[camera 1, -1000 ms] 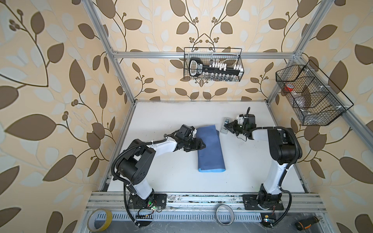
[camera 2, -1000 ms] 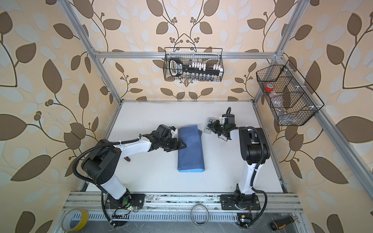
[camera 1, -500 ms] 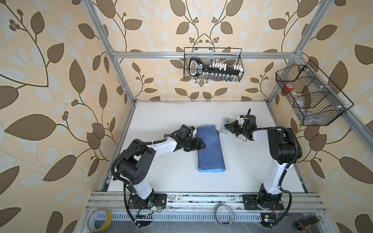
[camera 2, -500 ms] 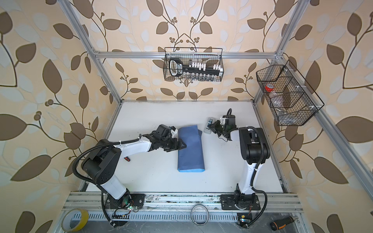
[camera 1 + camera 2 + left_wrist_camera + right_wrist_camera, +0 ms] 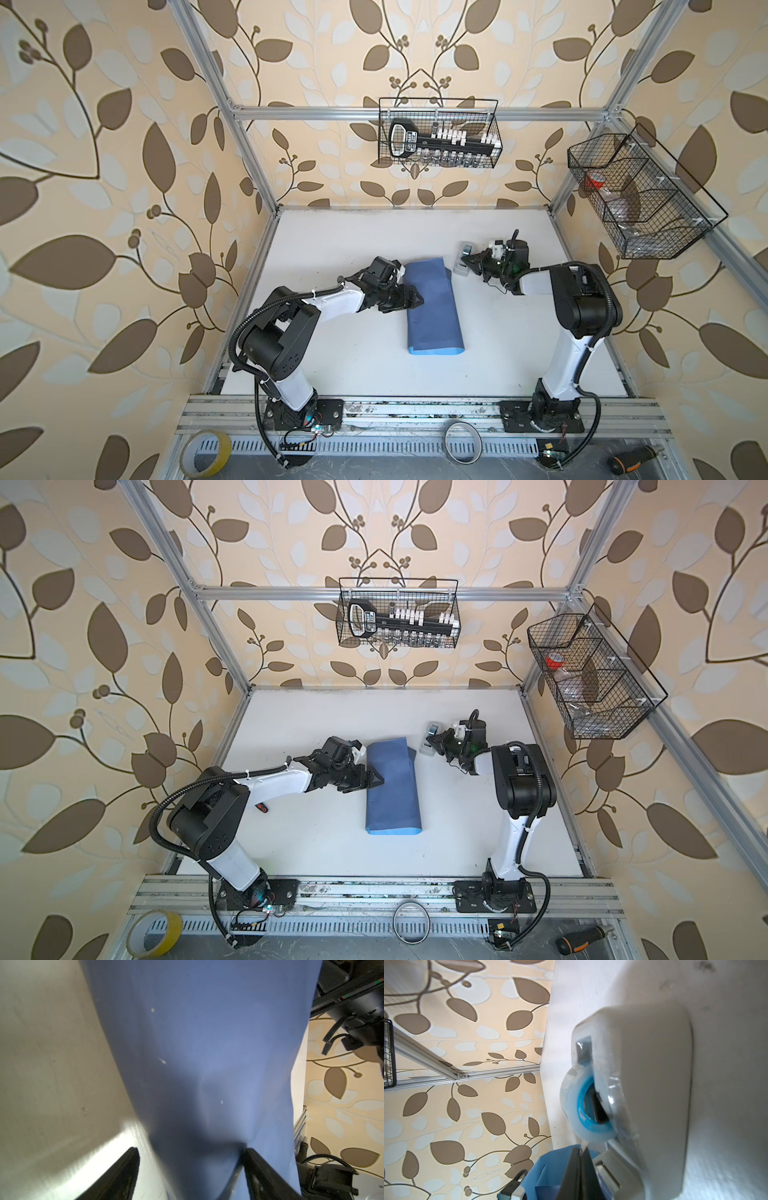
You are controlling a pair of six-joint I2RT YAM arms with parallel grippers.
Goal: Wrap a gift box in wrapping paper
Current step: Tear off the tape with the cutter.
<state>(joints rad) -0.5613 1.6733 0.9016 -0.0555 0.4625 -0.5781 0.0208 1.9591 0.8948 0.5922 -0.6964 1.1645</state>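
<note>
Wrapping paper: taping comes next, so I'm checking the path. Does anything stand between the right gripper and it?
Only the tape dispenser, at the tips of the shut right gripper, beside the far corner of the wrapping paper. The open left gripper sits at the paper's opposite edge.

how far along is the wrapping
Done: the wrapping paper is folded into a long bundle; the box is not visible. In hand: the left gripper, jaws wide, rests on it while the right gripper pinches tape at the tape dispenser. Left: taping the fold, closing the ends.
</note>
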